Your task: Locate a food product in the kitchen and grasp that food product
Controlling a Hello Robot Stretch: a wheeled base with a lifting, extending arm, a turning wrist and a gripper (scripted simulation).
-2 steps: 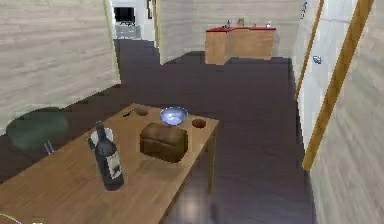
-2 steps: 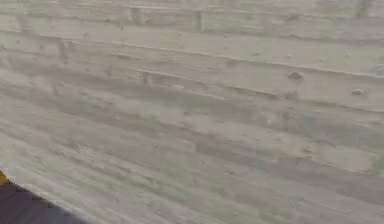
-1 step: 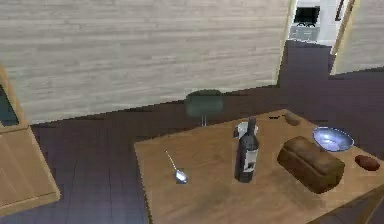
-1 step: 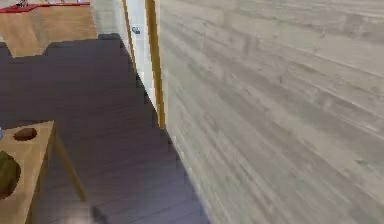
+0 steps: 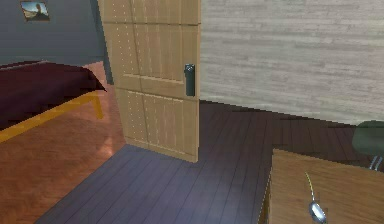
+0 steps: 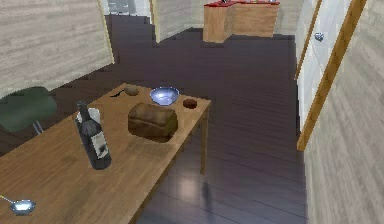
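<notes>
Jaws state cannot be told; locating appears done, with a brown loaf [image 6: 152, 120] on the tabletop [image 6: 50, 175] beside a bowl [image 6: 164, 96], so next the robot must align for reaching it.

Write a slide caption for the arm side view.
Wooden table with a dark bottle, a brown loaf and a bowl; green chair beside it.

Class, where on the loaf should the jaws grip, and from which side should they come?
Probably across its middle, from above: the loaf is a blocky lump lying flat on the table, its top free, with the bowl close beside it.
</notes>
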